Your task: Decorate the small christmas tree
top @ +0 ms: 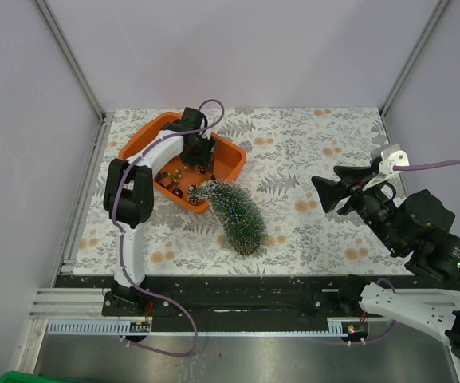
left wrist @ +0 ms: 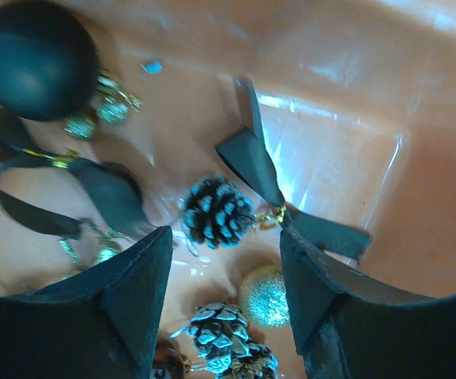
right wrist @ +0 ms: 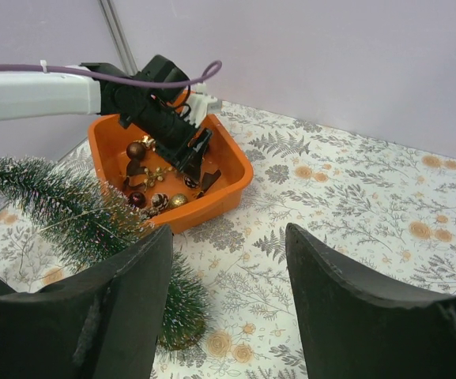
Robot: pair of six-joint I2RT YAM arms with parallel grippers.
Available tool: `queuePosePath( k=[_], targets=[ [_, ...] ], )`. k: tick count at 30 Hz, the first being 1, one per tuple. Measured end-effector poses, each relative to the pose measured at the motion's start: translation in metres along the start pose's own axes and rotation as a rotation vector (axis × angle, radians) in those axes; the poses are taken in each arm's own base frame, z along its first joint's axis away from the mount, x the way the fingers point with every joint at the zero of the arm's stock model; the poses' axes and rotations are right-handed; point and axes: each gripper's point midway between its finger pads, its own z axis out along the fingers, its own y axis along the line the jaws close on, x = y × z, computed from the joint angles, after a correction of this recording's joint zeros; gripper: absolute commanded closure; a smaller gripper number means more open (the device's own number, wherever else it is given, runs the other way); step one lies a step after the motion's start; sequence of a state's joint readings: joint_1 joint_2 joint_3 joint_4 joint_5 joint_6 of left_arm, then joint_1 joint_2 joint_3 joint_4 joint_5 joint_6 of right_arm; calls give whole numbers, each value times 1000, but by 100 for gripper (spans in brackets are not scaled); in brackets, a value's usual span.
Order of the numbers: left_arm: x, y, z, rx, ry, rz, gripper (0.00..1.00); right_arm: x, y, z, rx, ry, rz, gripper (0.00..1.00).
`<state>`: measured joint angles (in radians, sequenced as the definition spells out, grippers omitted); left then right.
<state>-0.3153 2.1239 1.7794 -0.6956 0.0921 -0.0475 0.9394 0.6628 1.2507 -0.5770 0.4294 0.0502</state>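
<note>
The small christmas tree (top: 235, 214) lies on its side on the table, its tip resting on the rim of the orange tray (top: 230, 162); it also shows in the right wrist view (right wrist: 62, 207). My left gripper (top: 203, 165) is down inside the tray, open and empty. In the left wrist view it (left wrist: 226, 254) hangs just above a pine cone (left wrist: 216, 211), a gold glitter ball (left wrist: 264, 295) and another pine cone (left wrist: 221, 338). A dark ball (left wrist: 36, 60) and dark ribbon bows (left wrist: 261, 170) lie nearby. My right gripper (top: 326, 193) is open and empty, raised over the table's right side.
The tray (right wrist: 228, 186) stands at the back left of the floral tablecloth (top: 309, 152). Grey walls and metal frame posts (top: 70, 56) enclose the table. A black rail (top: 253, 279) runs along the near edge.
</note>
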Motion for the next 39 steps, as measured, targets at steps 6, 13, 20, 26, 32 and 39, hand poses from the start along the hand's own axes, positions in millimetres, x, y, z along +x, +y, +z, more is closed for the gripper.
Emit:
queuePosePath(
  k=[6, 13, 20, 26, 32, 39],
  targets=[
    [30, -15, 9, 15, 79, 34, 37, 0, 0, 0, -1, 0, 4, 34],
    [26, -16, 10, 18, 65, 26, 48, 0, 1, 0, -2, 0, 14, 35],
    [23, -13, 11, 10, 53, 38, 47, 0, 1, 0, -3, 1, 23, 38],
    [25, -12, 14, -18, 50, 93, 68, 0, 2, 0, -4, 1, 26, 41],
    [26, -16, 13, -18, 47, 128, 74, 1, 2, 0, -4, 3, 26, 41],
    [-5, -23, -41, -9, -83, 156, 75, 4, 1, -1, -3, 17, 19, 41]
  ],
)
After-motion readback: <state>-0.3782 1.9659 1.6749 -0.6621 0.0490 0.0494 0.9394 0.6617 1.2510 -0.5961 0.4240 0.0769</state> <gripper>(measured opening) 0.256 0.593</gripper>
